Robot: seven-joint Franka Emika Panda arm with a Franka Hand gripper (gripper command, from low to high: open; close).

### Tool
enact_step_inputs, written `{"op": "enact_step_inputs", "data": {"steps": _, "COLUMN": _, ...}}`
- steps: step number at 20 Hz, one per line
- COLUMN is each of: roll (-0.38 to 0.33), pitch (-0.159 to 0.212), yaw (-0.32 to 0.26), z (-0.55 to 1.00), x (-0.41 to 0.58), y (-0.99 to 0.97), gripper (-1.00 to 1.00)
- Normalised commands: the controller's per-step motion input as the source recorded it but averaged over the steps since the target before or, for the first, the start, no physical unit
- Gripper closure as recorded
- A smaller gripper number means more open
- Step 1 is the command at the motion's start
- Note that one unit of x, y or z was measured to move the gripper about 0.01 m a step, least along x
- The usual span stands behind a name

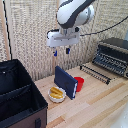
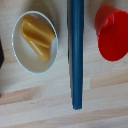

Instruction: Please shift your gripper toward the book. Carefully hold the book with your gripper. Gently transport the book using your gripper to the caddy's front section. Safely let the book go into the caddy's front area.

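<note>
Hand point(image 1: 61, 51) open and empty, well above the upright book point(image 1: 65, 82).

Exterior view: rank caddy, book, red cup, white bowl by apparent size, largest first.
1. caddy, by far the largest, though nearest the camera.
2. book.
3. white bowl.
4. red cup, partly hidden by the book, so 3 and 4 are unsure.

Bulky white-and-grey arm point(image 1: 75, 14), white boxy tool point(image 1: 61, 51), short dark blue-tipped fingers point(image 1: 67, 50)

End effector point(image 1: 61, 51) hovers above upright book point(image 1: 65, 82).
</note>
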Motion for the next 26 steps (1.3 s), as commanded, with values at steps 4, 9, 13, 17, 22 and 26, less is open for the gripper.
{"op": "enact_step_inputs", "data": {"steps": 4, "roll": 0.092, "pitch": -0.001, "yaw": -0.038, "z": -0.41, "x": 0.001, "y": -0.36, "gripper": -1.0}}
{"op": "enact_step_inputs", "data": {"steps": 9, "roll": 0.106, "pitch": 0.0, "yaw": -0.05, "z": -0.46, "x": 0.003, "y": -0.36, "gripper": -1.0}}
{"op": "enact_step_inputs", "data": {"steps": 13, "roll": 0.046, "pitch": 0.001, "yaw": -0.036, "z": -0.29, "x": 0.0, "y": -0.15, "gripper": -1.0}}
{"op": "enact_step_inputs", "data": {"steps": 17, "roll": 0.013, "pitch": 0.021, "yaw": -0.025, "z": -0.3, "x": 0.0, "y": -0.04, "gripper": -1.0}}
{"op": "enact_step_inputs", "data": {"steps": 22, "roll": 0.002, "pitch": 0.039, "yaw": -0.043, "z": -0.33, "x": 0.0, "y": 0.0, "gripper": -1.0}}
{"op": "enact_step_inputs", "data": {"steps": 26, "roll": 0.01, "pitch": 0.044, "yaw": -0.042, "z": -0.39, "x": 0.0, "y": 0.0, "gripper": -1.0}}
